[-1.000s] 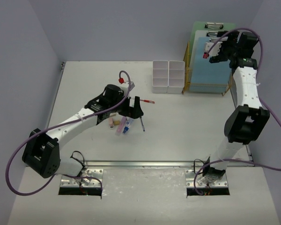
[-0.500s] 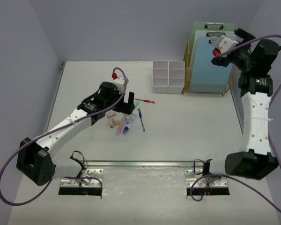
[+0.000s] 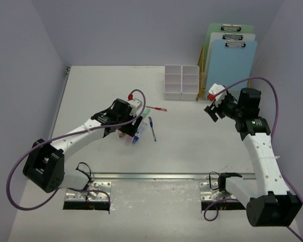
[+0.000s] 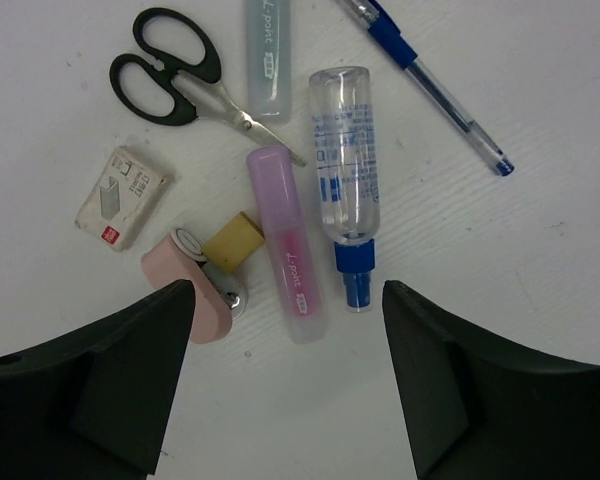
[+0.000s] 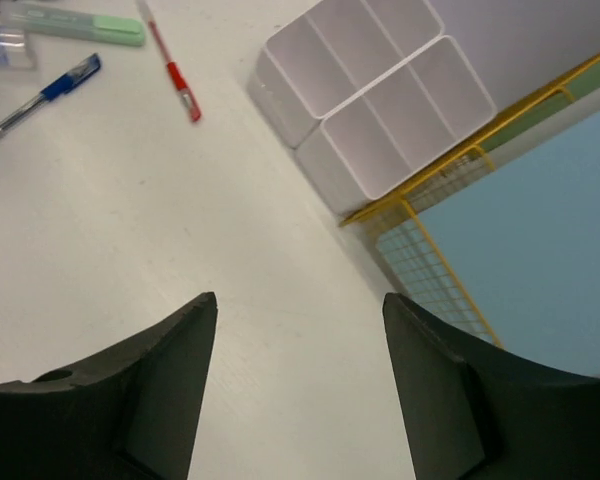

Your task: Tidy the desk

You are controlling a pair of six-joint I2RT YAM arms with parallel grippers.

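Clutter, loose, bunched mid-worktop [image 3: 202,141] under the left hand [image 4: 288,292], which hangs spread wide and empty, seemingly lined up to straddle the pink marker [image 4: 288,245].

Count:
- markers two, pink and green [image 4: 265,55]
- pens two, blue [image 4: 430,85] and red [image 5: 170,65]
- scissors [image 4: 180,85], clear bottle [image 4: 345,160], staple box [image 4: 122,196], one each
- clipboards [image 3: 231,63] three, stood upright

Right hand [image 5: 298,300] spread, empty, near organizer [image 5: 370,110].

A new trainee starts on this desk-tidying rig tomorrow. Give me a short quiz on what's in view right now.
1. True or false: the left tool hangs open over the pink highlighter.
2. What lies between that highlighter and the blue pen? A) ruler B) clear bottle C) stapler
3. What does the right tool hold?
Key: 1 true; 2 B; 3 nothing, it is open and empty.
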